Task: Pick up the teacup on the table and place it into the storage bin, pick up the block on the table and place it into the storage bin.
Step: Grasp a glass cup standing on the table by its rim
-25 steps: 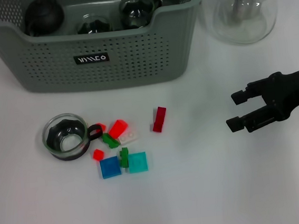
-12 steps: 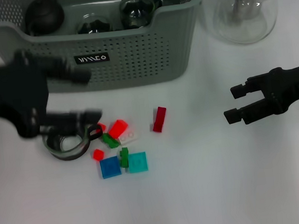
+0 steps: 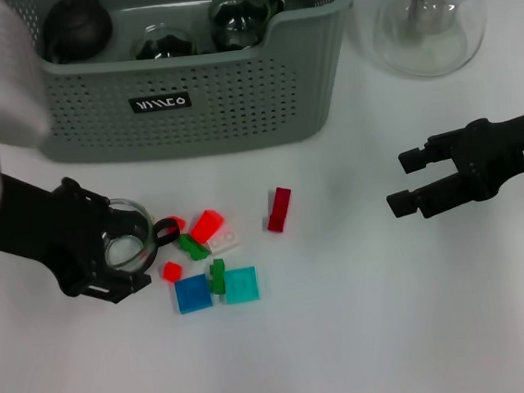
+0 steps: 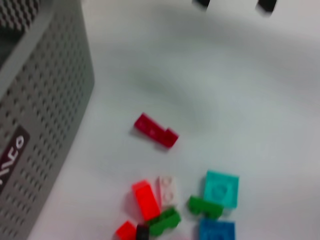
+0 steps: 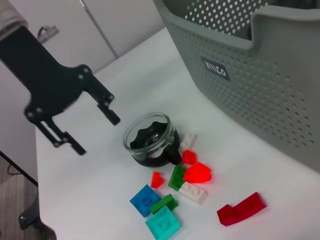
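The glass teacup (image 3: pixel 126 245) with a black handle stands at the left of a pile of small blocks. A dark red block (image 3: pixel 279 209) lies apart to the pile's right. My left gripper (image 3: pixel 128 248) is open and overlaps the cup in the head view. In the right wrist view the left gripper (image 5: pixel 94 133) is still a short gap from the teacup (image 5: pixel 150 140). My right gripper (image 3: pixel 407 181) hovers open and empty to the right of the blocks. The grey-green storage bin (image 3: pixel 235 106) stands behind them.
The bin holds a dark teapot (image 3: pixel 77 28) and glass cups. A clear glass teapot (image 3: pixel 430 13) stands at the back right. The pile includes a red block (image 3: pixel 206 225), white (image 3: pixel 225 242), green (image 3: pixel 193 248), blue (image 3: pixel 193 294) and cyan (image 3: pixel 242 285) blocks.
My left arm has swung in from the left, passed in front of the bin and come down over the teacup. The right gripper has shifted slightly left. Cup and blocks have not moved.
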